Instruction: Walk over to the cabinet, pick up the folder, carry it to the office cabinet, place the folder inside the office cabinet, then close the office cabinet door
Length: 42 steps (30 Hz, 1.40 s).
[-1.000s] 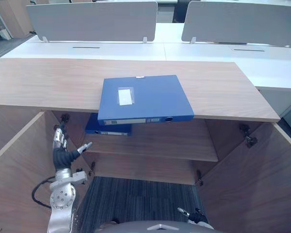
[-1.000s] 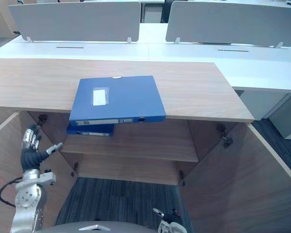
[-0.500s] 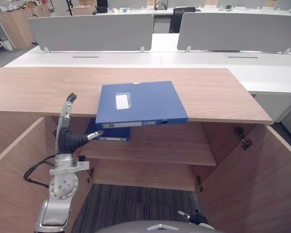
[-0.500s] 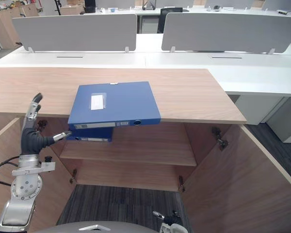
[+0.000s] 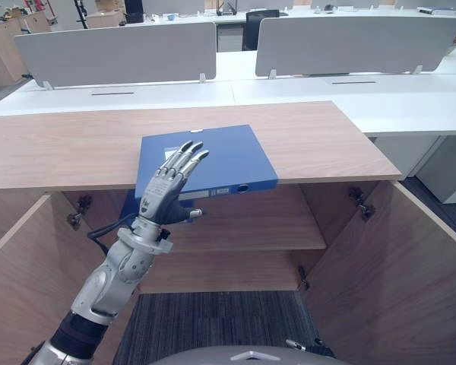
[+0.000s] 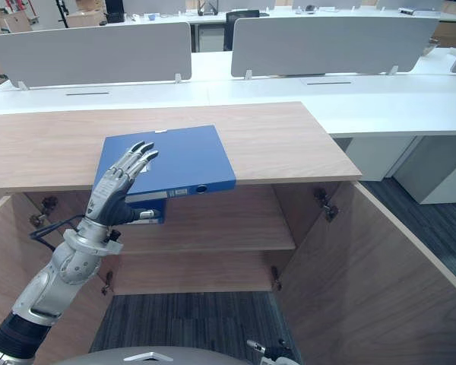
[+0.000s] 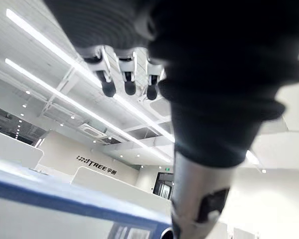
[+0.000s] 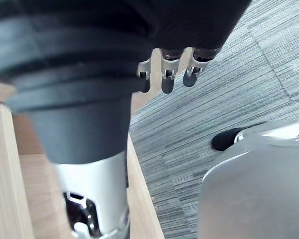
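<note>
The left hand (image 5: pixel 162 198) is reaching up, fingers straight and spread (gripping nothing), with the blue folder (image 5: pixel 224 156) lying just behind them; the right hand (image 8: pixel 167 77) is hanging relaxed.

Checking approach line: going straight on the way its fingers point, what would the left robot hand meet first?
Probably nothing near: the straight fingers of the left robot hand point up, over the blue folder on the cabinet top; depth is unclear.
</note>
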Motion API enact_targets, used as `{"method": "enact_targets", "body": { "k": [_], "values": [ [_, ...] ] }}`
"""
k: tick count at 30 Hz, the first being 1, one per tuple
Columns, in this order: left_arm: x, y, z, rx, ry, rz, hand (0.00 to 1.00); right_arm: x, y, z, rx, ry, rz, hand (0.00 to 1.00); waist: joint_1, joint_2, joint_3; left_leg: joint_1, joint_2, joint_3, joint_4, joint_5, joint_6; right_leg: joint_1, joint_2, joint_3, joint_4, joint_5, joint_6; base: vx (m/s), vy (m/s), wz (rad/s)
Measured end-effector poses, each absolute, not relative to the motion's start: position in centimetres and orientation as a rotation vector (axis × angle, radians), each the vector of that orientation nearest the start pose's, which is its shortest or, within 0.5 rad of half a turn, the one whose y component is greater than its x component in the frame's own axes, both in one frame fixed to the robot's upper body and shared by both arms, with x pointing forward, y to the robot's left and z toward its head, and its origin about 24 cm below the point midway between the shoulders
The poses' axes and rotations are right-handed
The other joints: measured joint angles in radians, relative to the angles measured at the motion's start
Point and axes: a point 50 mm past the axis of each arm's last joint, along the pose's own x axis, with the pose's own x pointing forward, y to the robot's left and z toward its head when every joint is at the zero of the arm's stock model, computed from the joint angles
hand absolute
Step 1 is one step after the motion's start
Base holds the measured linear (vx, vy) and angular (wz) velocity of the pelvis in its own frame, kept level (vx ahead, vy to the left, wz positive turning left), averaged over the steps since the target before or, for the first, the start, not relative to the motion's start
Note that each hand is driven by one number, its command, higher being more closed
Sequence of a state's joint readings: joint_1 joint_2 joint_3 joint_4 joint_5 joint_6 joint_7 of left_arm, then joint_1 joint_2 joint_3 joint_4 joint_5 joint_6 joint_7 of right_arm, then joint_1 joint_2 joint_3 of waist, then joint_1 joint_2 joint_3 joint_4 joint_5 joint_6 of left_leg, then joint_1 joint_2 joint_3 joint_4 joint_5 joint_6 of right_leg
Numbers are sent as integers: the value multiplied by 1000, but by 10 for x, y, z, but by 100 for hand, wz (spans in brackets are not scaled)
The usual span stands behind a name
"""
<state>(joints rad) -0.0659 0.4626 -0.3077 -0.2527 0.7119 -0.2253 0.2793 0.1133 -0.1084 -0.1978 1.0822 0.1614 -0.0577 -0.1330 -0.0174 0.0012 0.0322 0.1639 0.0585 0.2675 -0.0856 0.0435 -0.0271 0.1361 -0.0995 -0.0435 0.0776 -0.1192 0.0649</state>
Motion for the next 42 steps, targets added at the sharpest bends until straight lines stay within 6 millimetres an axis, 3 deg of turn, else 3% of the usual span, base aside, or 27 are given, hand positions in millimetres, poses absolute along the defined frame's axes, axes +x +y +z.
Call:
{"method": "enact_targets", "body": {
  "k": [10,17,24,29,30,42],
  "values": [
    [248,121,105,1226,-699,-158,0,74,-224,-161,81,1110,-487,0,-20,-6,5,-2,-3,-24,5,-9,3,12,0,7,-49,27,1,18,0,-5],
    [254,123,92,1281,-638,-133,0,73,-224,-162,84,1122,-488,0,-24,-9,7,-1,-3,-24,0,-11,3,18,-1,5,-58,30,2,0,0,0],
    [255,123,91,1314,-628,-104,0,72,-223,-162,110,1121,-503,0,-27,-10,8,-2,-2,-24,-1,-11,3,20,-1,3,-62,32,5,0,0,0],
    [261,134,90,1341,-581,-43,0,72,-222,-162,124,1120,-496,0,-32,-11,9,-1,-2,-25,-1,-12,2,23,-1,1,-66,33,5,0,0,0],
    [262,139,92,1353,-569,-13,100,72,-221,-163,135,1121,-491,0,-32,-12,9,-1,-2,-26,-1,-12,2,26,-1,0,-69,34,6,0,0,0],
    [265,163,101,1406,-548,113,100,73,-218,-163,227,1103,-498,0,-36,-12,10,13,1,-19,-1,-22,-6,42,1,3,-75,40,14,-2,-6,-1]
  ]
}}
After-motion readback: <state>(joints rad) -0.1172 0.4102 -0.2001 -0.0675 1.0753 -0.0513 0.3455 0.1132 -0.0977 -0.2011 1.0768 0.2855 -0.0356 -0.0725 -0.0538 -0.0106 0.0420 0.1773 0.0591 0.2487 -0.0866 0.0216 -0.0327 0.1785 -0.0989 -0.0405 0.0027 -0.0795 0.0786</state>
